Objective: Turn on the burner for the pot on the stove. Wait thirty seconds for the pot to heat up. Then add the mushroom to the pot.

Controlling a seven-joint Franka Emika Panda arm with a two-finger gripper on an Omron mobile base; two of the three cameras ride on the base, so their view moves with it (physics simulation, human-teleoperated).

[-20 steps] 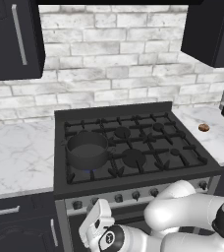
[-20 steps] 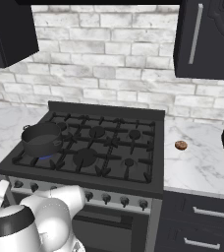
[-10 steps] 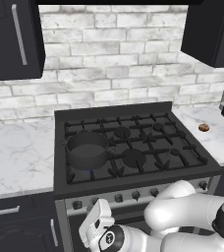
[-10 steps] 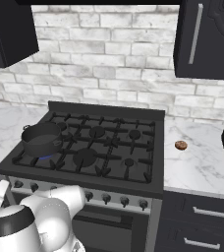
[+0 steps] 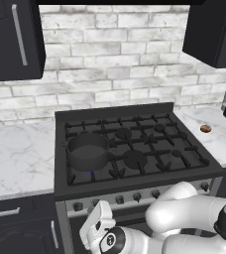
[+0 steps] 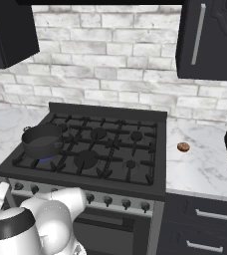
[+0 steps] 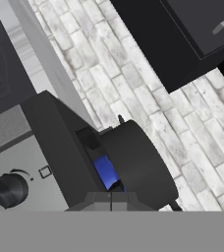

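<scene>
The pot [image 5: 88, 151] is seen on the near left burner [image 5: 90, 171] of the stove [image 5: 184, 168], where a small blue flame is shown beneath it. The mushroom [image 5: 205, 129] is found on the marble desk [image 5: 16, 158] to the right of the stove, well apart from the pot. The gripper [image 7: 111, 198] is held low in front of the stove's left end, near a knob [image 7: 7, 190]; its tips are pressed together and, as far as can be made out, nothing is gripped.
</scene>
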